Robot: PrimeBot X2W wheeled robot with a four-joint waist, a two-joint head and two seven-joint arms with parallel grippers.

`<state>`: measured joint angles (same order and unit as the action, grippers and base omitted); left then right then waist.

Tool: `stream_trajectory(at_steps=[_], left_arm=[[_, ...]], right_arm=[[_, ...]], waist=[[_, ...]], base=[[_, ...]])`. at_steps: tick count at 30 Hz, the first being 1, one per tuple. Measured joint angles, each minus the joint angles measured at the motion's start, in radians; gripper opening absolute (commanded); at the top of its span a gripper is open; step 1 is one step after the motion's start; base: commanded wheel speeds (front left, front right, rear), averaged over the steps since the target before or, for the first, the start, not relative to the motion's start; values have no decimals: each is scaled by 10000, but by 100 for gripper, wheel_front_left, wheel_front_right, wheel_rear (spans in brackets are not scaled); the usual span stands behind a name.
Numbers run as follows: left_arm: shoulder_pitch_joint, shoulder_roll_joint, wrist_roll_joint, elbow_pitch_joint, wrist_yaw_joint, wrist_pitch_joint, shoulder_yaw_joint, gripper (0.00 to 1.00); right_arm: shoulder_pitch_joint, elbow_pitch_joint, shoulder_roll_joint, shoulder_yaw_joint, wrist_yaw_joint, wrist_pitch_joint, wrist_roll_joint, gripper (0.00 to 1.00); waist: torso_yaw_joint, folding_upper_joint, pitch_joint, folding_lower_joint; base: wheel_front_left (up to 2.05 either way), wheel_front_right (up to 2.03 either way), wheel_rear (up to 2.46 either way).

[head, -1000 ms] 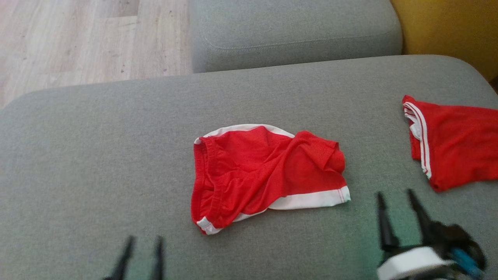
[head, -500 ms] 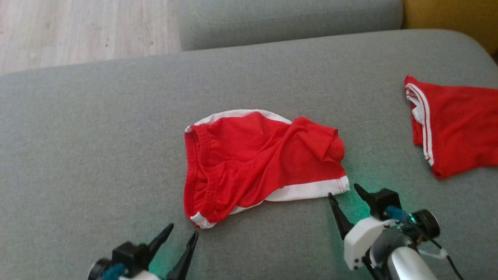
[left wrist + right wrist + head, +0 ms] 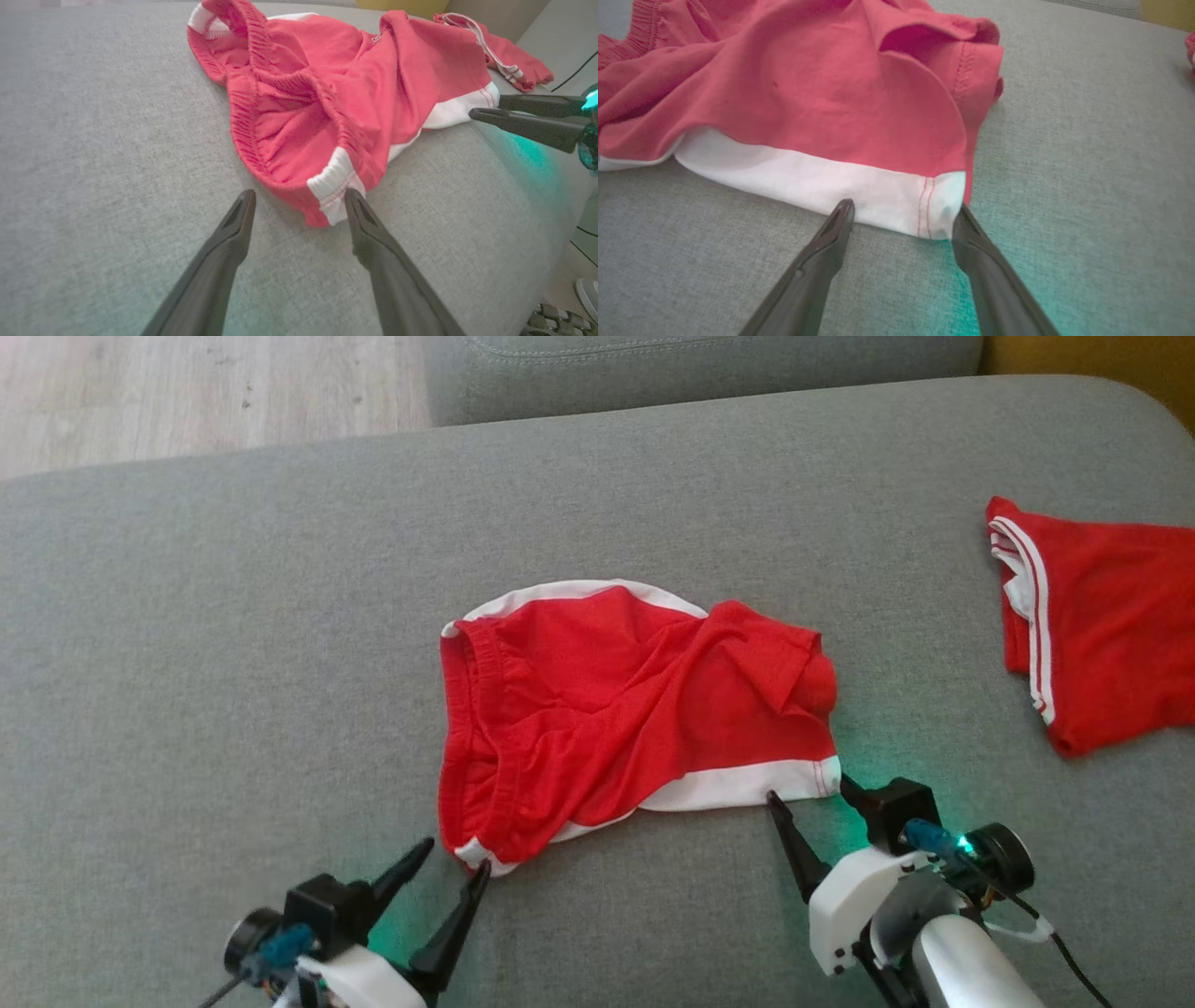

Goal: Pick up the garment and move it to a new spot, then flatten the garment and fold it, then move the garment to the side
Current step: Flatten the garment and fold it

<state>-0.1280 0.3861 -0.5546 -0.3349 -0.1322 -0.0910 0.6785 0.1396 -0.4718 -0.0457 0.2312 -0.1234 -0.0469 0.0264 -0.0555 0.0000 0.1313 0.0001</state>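
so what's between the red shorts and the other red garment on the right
Bare grey cushion, per the head view, from the red shorts to the other red garment.

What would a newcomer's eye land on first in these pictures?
The crumpled red shorts with white trim, lying in the middle of the grey sofa cushion. Next, two open tools at their near edge: the left tool at the waistband corner, the right tool around the white hem corner, green light beneath. A second red garment lies at the right edge.
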Motion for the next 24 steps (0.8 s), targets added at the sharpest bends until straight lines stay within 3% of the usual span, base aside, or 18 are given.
stream_trajectory(at_steps=[24], left_arm=[[-1353,711,-527,-504,0,40,1653,100]], right_arm=[[426,-316,-4,345,0,119,-194,100]], waist=[[-244,0,275,-1]], base=[[0,0,0]])
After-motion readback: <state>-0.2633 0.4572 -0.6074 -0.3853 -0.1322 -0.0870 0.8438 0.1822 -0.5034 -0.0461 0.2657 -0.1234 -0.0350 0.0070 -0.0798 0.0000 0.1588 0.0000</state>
